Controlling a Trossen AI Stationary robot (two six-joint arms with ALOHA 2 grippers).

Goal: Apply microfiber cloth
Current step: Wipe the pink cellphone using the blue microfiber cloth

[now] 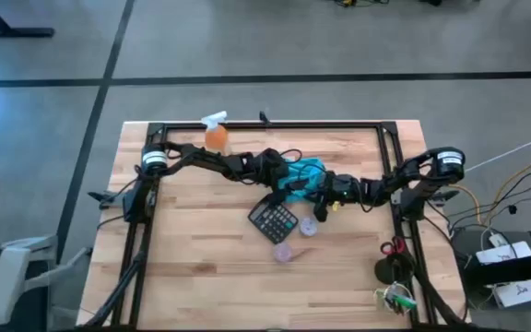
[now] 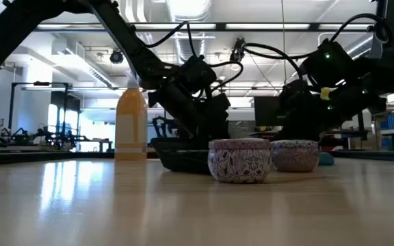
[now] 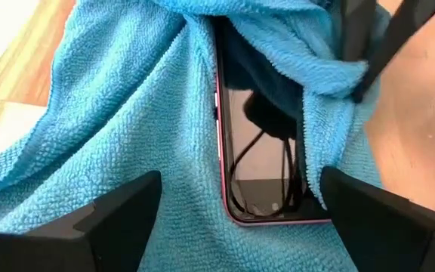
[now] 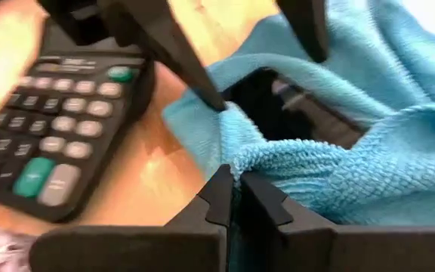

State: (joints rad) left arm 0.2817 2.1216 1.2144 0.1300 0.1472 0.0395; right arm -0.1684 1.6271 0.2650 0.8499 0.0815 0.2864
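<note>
Cloth work sits mid-worktop: the microfiber cloth (image 3: 112,113) lies bunched over a phone (image 3: 259,166), just behind the calculator (image 4: 51,121). I keep my right pincer (image 4: 236,198) pressed together on a cloth edge, probably to drag it across the glass. My left pincer (image 3: 236,208) hangs spread above, leaving room.

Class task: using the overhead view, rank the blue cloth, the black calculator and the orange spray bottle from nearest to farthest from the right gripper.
1. Blue cloth: pinched in the right gripper, mid-table.
2. Calculator: just toward the front edge.
3. Spray bottle: at the back edge, farthest.
</note>
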